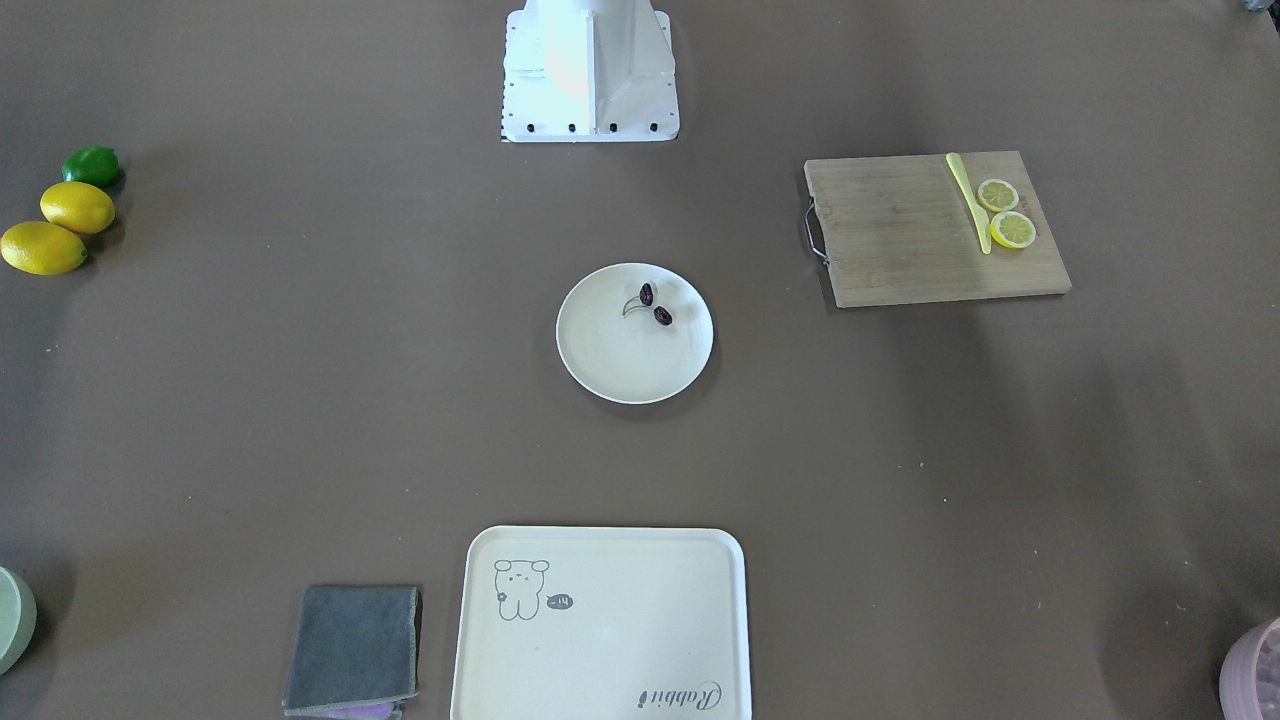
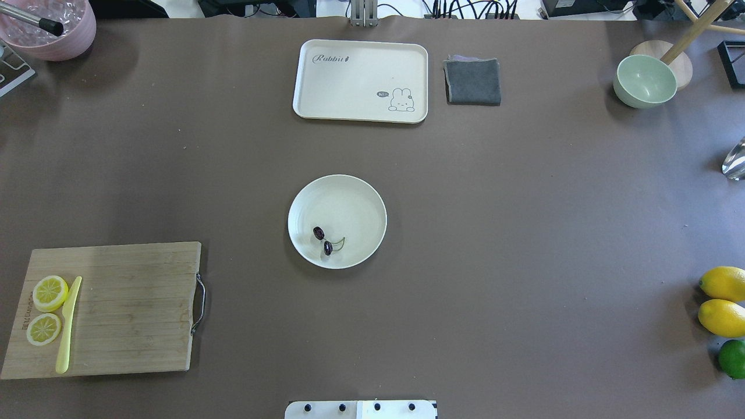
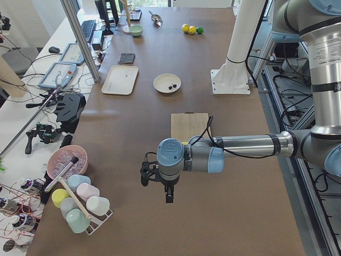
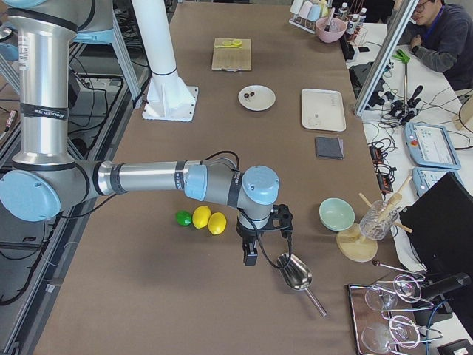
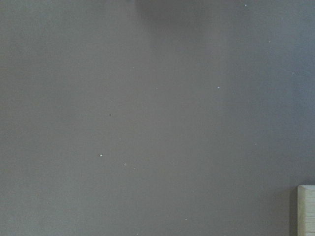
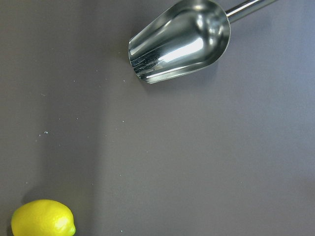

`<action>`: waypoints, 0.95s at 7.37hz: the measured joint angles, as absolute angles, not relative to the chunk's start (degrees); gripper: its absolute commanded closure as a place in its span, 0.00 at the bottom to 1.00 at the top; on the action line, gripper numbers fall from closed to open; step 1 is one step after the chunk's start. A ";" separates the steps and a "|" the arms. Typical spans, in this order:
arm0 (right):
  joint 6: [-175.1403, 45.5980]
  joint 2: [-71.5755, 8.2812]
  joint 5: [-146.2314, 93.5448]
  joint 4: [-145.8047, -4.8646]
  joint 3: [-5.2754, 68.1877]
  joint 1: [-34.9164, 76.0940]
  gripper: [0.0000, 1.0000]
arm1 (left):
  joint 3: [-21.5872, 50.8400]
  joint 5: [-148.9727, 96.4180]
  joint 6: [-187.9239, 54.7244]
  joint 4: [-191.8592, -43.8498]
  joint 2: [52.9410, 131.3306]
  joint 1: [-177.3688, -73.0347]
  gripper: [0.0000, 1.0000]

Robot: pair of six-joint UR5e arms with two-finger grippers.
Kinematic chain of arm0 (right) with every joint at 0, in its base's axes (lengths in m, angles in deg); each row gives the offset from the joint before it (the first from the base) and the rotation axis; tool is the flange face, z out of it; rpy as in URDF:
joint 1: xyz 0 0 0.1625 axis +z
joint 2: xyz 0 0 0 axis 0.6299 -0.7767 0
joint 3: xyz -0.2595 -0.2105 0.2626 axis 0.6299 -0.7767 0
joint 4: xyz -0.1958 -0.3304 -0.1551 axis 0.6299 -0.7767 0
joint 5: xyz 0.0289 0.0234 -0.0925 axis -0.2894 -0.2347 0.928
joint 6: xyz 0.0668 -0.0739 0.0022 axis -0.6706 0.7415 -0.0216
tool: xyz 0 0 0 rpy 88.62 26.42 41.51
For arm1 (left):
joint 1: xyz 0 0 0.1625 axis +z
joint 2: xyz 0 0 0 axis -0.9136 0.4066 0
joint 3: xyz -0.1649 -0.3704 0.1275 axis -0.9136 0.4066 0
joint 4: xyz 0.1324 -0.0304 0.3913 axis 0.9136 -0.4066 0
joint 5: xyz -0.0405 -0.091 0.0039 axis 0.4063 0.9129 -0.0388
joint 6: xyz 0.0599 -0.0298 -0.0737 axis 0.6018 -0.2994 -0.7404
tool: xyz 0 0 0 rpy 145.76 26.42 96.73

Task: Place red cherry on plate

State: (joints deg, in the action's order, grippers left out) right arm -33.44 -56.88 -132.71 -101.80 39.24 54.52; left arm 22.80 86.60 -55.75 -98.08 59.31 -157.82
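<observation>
The red cherry (image 1: 647, 294) is a pair of dark maroon fruits on thin green stems. It lies inside the round cream plate (image 1: 625, 360) at the table's centre, toward the robot's side and touching the plate's floor. In the overhead view the cherry (image 2: 319, 233) is in the near-left part of the plate (image 2: 349, 203). My left gripper (image 3: 169, 196) shows only in the exterior left view, far from the plate past the cutting board; I cannot tell its state. My right gripper (image 4: 251, 256) hangs near the metal scoop (image 4: 295, 275); whether it is open or shut I cannot tell.
A wooden cutting board (image 2: 128, 302) carries two lemon slices (image 2: 49, 293) and a yellow knife (image 2: 68, 326). The rabbit tray (image 2: 349, 75), a grey cloth (image 2: 472, 81) and a green bowl (image 2: 645, 81) line the far side. Two lemons (image 2: 723, 302) and a lime (image 2: 733, 358) lie at the right. A person (image 4: 443, 37) sits beside the table.
</observation>
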 measured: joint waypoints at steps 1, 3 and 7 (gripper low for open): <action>-33.42 -56.87 -132.70 -101.78 39.29 54.47 0.00 | 22.99 86.19 -55.74 -98.33 59.26 -157.83 0.02; -33.42 -56.73 -132.70 -101.79 39.33 54.35 0.00 | 23.25 85.99 -55.74 -98.46 59.19 -157.85 0.02; -33.36 -57.74 -132.49 -101.78 39.60 54.30 0.00 | 23.67 85.96 -55.71 -98.52 59.18 -157.85 0.02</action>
